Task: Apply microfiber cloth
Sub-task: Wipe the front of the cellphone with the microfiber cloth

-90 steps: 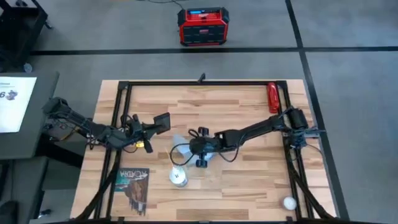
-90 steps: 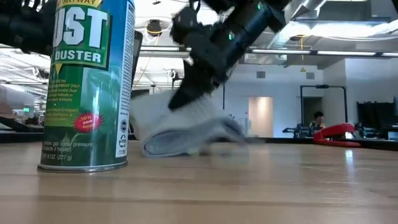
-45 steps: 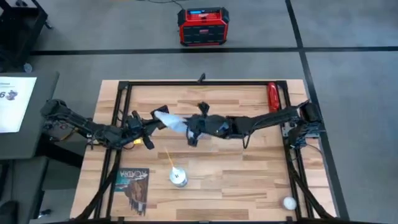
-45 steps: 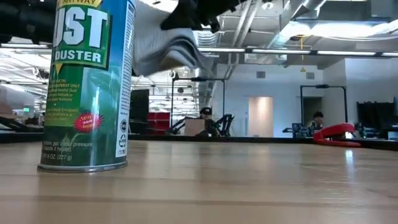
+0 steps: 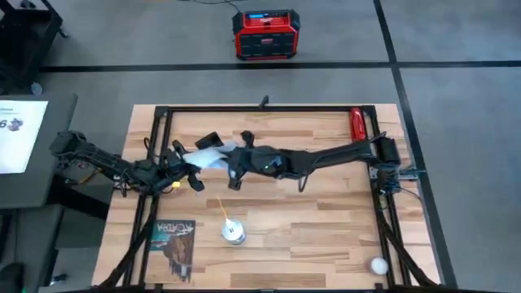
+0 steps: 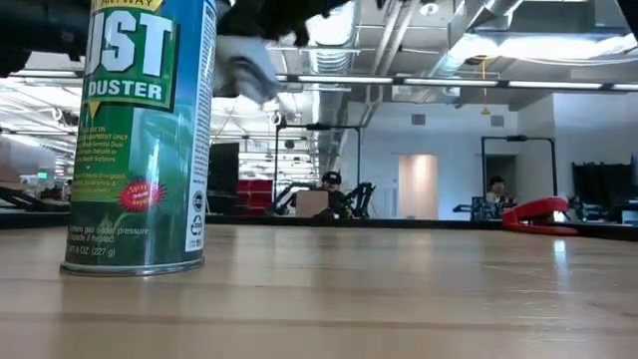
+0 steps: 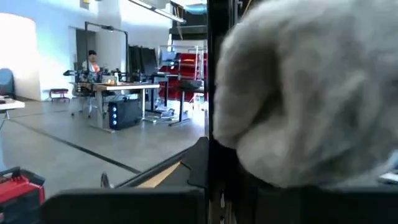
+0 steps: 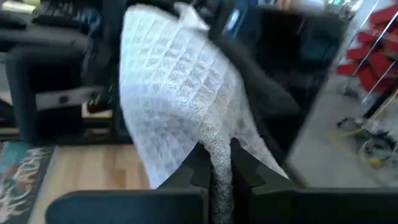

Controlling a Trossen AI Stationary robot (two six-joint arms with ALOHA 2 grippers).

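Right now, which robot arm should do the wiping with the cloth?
Probably the right arm. Its pincer is shut on the microfiber cloth, holding it against the dark object in the left pincer. The left arm just holds that up.

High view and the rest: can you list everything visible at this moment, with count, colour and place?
microfiber cloth: one, pale blue-grey, held above the table between both arms
phone: one, black, held up by the left arm, behind the cloth
duster can: one, green label, front centre
booklet: one, dark printed, front left
red tool: one, back right edge
white ball: one, front right
left end effector: near the phone
right end effector: shut on the cloth
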